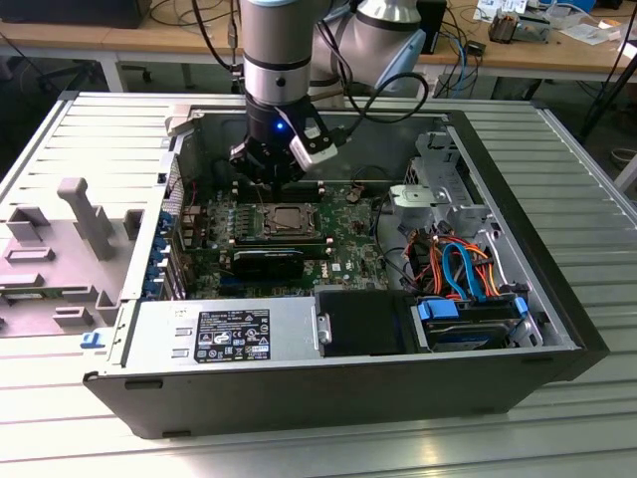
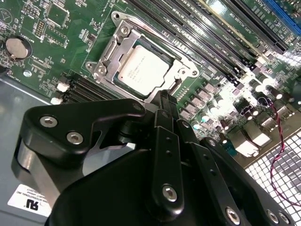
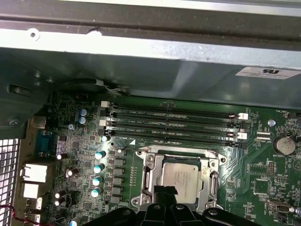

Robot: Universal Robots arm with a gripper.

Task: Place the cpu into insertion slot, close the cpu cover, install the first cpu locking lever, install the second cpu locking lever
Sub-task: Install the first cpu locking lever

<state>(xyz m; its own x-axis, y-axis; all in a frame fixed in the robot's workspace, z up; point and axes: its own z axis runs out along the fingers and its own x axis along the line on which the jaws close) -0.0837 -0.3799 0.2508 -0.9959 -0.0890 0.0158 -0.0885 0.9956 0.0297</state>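
Starting well to the exterior view's left of the insertion slot (image 1: 311,223), a grey plastic fixture block (image 1: 85,214) lies on the ribbed metal table (image 1: 328,453), outside the open computer case (image 1: 328,398).

Inside the case, the long narrow memory slots (image 3: 174,123) run just beside the insertion slot on the green circuit board (image 1: 348,254). A silver power supply box (image 1: 219,334) sits on the camera side of the insertion slot.

The cpu (image 2: 143,70) is seated in the insertion slot, dull metal top up. The cpu cover (image 2: 109,49) lies flat around it, and the chip shows through its square window.

The gripper (image 1: 277,179) hangs on the arm directly over the far edge of the insertion slot. In both wrist views its black fingers (image 2: 168,155) meet at one narrow tip with no gap and nothing between them. That tip (image 3: 164,190) is at the rim of the insertion slot, over the edge of the cpu; whether it touches metal I cannot tell.

A round coin battery (image 3: 283,145) sits on the board near the insertion slot.

To the exterior view's right of the insertion slot, a bundle of blue and orange cables (image 1: 463,269) leads to a drive (image 1: 468,329) in the corner of the case.
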